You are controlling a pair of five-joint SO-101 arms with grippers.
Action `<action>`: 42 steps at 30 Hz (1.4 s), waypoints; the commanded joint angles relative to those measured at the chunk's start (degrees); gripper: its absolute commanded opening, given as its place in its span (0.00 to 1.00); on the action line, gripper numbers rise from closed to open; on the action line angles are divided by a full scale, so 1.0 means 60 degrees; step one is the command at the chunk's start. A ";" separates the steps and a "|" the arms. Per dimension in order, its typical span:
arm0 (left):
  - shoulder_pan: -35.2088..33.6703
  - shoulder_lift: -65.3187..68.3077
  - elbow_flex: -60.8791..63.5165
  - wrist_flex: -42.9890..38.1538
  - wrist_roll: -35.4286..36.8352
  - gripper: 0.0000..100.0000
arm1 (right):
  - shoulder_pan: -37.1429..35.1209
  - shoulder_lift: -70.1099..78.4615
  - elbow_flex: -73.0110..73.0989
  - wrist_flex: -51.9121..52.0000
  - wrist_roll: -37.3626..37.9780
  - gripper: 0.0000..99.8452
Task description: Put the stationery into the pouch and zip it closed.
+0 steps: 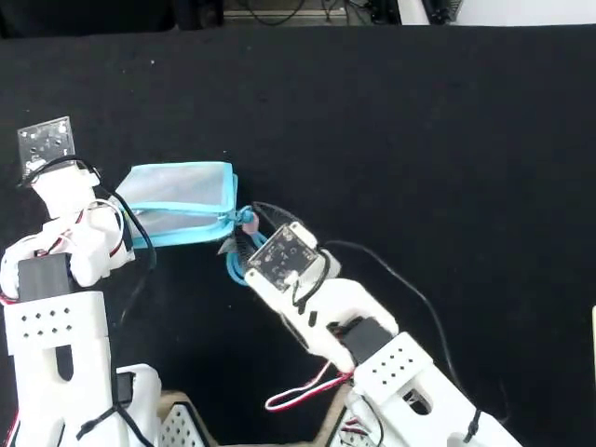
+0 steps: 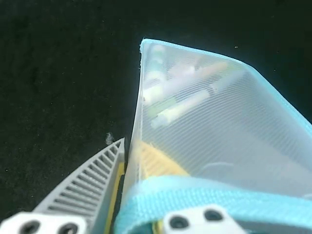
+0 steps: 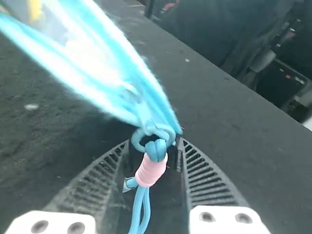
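High view: pouch (image 1: pixel 182 197) lies between both arms, zipping step in hand | left wrist: left gripper (image 2: pixel 132 156) clamps pouch edge, pens (image 2: pixel 180 109) inside | right wrist: right gripper (image 3: pixel 153 146) jaws narrow, open around pull cord (image 3: pixel 151 169) — next needs a steady pull along the zip.

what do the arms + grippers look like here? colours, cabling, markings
Left arm and right arm: white plastic shells with rows of small holes, black servo blocks, loose black and red-white cables. Each wrist carries a small square circuit board. Left gripper and right gripper: grey ribbed triangular fingers on white mounts with dark screw holes.
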 commanded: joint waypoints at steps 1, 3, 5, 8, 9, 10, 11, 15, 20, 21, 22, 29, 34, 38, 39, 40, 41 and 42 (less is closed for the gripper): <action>-0.0300 0.0029 -0.0183 -0.0015 0.0117 0.03 | 0.0234 0.0110 -0.0974 0.0923 -0.0425 0.15; -0.0300 0.0029 -0.0183 -0.0015 0.0117 0.03 | 0.0234 0.0110 -0.1136 0.1201 -0.0821 0.15; -0.0300 0.0029 -0.0183 -0.0015 0.0117 0.03 | 0.0234 0.0110 -0.1136 0.1114 -0.0908 0.15; -0.0300 0.0029 -0.0183 -0.0015 0.0117 0.03 | 0.0234 0.0110 -0.1121 0.1055 -0.0908 0.15; -0.0300 0.0029 -0.0183 -0.0015 0.0117 0.03 | 0.0220 0.0110 -0.1121 0.1055 -0.0908 0.15; -0.0300 0.0029 -0.0183 -0.0015 0.0117 0.03 | 0.0220 0.0110 -0.1121 0.1070 -0.0908 0.15; -0.0300 0.0029 -0.0183 -0.0015 0.0117 0.03 | 0.0220 0.0110 -0.1121 0.1084 -0.0908 0.15; -0.0300 0.0029 -0.0183 -0.0015 0.0117 0.03 | 0.0220 0.0212 -0.1179 0.1128 -0.0908 0.15; -0.0300 0.0029 -0.0183 -0.0015 0.0117 0.03 | 0.0088 0.1370 -0.1883 0.1436 -0.0938 0.27; -0.0300 0.0029 -0.0183 -0.0015 0.0117 0.03 | 0.0029 0.1648 -0.2103 0.1582 -0.0967 0.27; -0.0300 0.0029 -0.0183 -0.0015 0.0117 0.03 | -0.0044 0.1897 -0.2278 0.1626 -0.0967 0.27; -0.0300 0.0029 -0.0183 -0.0015 0.0117 0.03 | -0.0088 0.2967 -0.2571 0.0498 -0.0967 0.22; -0.0300 0.0029 -0.0183 -0.0029 0.0117 0.03 | -0.0088 0.3158 -0.2571 0.0205 -0.0908 0.17; -0.0300 0.0029 -0.0183 -0.0029 0.0117 0.03 | -0.0059 0.3055 -0.2586 0.0220 -0.0894 0.00; -0.0300 0.0029 -0.0183 -0.0029 0.0117 0.03 | -0.0044 0.2908 -0.2557 0.0234 -0.0894 0.02; -0.0300 0.0029 -0.0183 -0.0029 0.0117 0.03 | -0.0044 0.2733 -0.2527 0.0322 -0.0894 0.03; -0.0300 0.0029 -0.0183 -0.0029 0.0117 0.03 | -0.0029 0.2498 -0.2513 0.0498 -0.0894 0.01; -0.0300 0.0029 -0.0183 -0.0029 0.0117 0.03 | -0.0029 0.2205 -0.2484 0.0718 -0.0894 0.01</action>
